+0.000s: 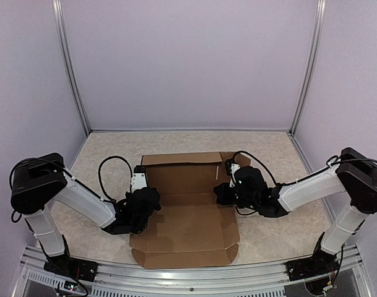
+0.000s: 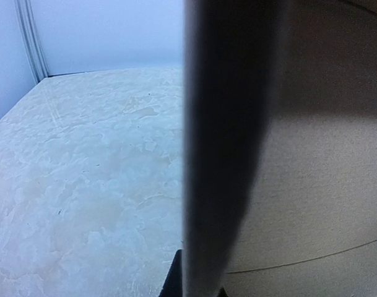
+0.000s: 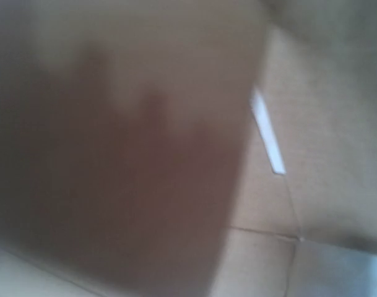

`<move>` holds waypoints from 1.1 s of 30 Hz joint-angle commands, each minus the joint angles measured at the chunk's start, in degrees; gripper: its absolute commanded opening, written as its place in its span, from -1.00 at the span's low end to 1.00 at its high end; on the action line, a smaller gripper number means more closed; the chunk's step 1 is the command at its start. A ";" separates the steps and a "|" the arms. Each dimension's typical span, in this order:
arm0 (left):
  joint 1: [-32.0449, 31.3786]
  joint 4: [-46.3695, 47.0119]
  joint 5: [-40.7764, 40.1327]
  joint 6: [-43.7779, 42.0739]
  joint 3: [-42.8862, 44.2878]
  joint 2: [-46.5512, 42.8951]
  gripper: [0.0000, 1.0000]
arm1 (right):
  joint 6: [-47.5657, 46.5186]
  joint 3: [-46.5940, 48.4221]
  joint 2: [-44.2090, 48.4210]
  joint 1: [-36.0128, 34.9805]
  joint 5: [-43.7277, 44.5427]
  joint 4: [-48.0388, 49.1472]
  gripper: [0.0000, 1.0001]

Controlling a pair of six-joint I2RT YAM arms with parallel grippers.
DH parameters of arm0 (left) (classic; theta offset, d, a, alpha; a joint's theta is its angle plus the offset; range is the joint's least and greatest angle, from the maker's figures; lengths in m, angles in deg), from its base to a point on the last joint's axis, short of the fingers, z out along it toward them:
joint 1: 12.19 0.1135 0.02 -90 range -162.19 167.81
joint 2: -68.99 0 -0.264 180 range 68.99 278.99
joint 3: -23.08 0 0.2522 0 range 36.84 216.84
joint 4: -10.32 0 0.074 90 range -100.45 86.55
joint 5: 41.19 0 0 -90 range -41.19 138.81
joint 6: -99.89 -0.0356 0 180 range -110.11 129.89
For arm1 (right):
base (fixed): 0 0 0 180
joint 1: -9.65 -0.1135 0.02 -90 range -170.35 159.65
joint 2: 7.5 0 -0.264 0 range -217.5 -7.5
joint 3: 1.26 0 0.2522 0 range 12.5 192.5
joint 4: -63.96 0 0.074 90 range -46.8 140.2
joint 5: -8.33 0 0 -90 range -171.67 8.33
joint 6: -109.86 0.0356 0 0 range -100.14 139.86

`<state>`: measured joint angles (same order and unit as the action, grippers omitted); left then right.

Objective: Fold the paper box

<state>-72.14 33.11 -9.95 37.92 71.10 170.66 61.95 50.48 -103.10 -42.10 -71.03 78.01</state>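
The paper box (image 1: 188, 213) is a brown cardboard sheet lying mostly flat between the arms, with its back flap and right back corner raised. My left gripper (image 1: 146, 205) is at the box's left edge. In the left wrist view its jaws (image 2: 197, 288) straddle a dark, edge-on flap, with the box's inner face (image 2: 324, 185) to the right, and they look shut on it. My right gripper (image 1: 223, 193) is at the box's right edge. The right wrist view is filled by blurred cardboard (image 3: 324, 136) with a white slit (image 3: 267, 139), and its fingers are hidden.
The box lies on a pale marbled table (image 1: 101, 154), also seen in the left wrist view (image 2: 83, 185). Plain walls with metal corner posts (image 1: 70, 68) close in the back and sides. A metal rail (image 1: 188, 278) runs along the near edge.
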 commanded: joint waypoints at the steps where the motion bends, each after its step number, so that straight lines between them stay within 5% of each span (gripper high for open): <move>1: -0.61 -1.31 -1.36 1.45 1.14 1.03 -1.00 | -2.73 -1.91 6.44 -0.71 0.92 -6.44 -1.00; 10: -0.61 -1.49 -1.75 2.55 1.17 1.43 -1.00 | -10.40 -1.98 21.06 -0.72 -0.31 -22.29 -1.00; 20: -0.56 1.88 1.55 2.28 0.33 1.46 -1.00 | -17.94 -2.73 40.22 2.45 7.80 -42.02 -1.00; 27: -0.60 4.08 2.97 1.68 -1.14 0.87 -1.00 | -21.22 -4.05 37.98 9.65 6.13 -37.26 -1.00; 33: -0.66 3.73 4.94 0.54 -1.09 0.36 -1.00 | -23.49 -4.88 31.90 19.85 -7.26 -25.30 -1.00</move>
<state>-72.31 35.47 -7.18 39.47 70.53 171.34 40.81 46.63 -67.88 -27.26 -68.85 43.85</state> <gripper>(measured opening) 0.025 0.003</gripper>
